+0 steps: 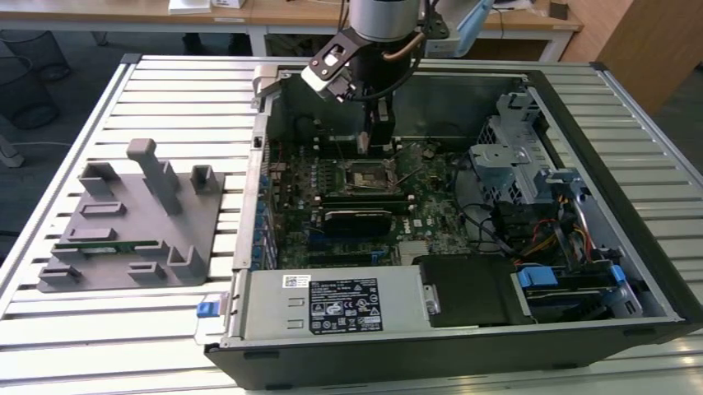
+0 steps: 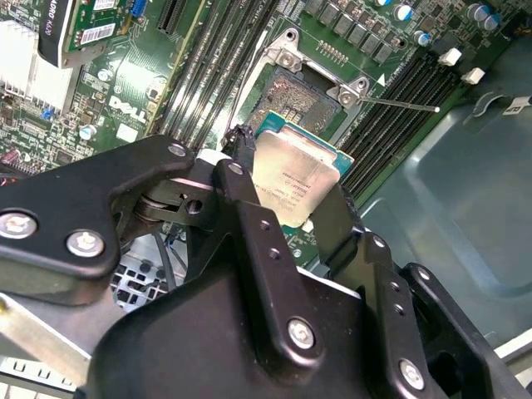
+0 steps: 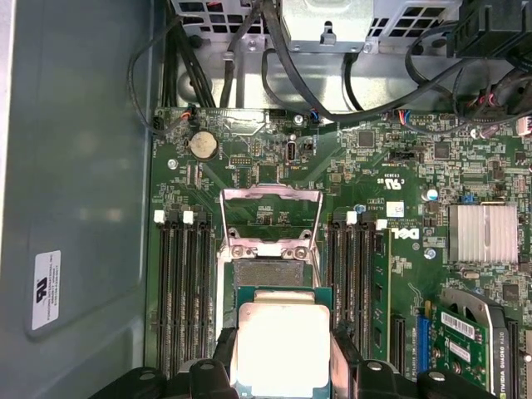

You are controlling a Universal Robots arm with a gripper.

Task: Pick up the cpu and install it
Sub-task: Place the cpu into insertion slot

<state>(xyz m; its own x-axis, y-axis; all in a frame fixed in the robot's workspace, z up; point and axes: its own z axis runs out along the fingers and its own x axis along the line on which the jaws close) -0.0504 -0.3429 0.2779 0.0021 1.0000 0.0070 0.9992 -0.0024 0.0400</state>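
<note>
The cpu [image 2: 295, 179] [image 3: 283, 345], a flat square chip with a shiny silver top and a thin dark rim, is clamped by two opposite edges between my gripper's [image 2: 289, 187] [image 3: 283, 370] black fingers [image 2: 332, 220]. In both wrist views it hangs level, a short way above the motherboard and just to one side of the bare cpu socket [image 2: 293, 96] [image 3: 270, 273]. The socket's metal load frame [image 3: 270, 208] is folded back. In the exterior view my gripper [image 1: 374, 144] reaches down inside the computer case [image 1: 263, 206], just behind the socket [image 1: 366, 174].
Memory slots [image 3: 187, 291] flank the socket on both sides. A thin metal lever [image 2: 399, 104] sticks out beside it. Cables [image 3: 249, 50] and a drive cage [image 1: 528, 164] crowd the case's right. A grey tray [image 1: 127, 222] holding a green memory stick [image 1: 104, 244] sits outside, left.
</note>
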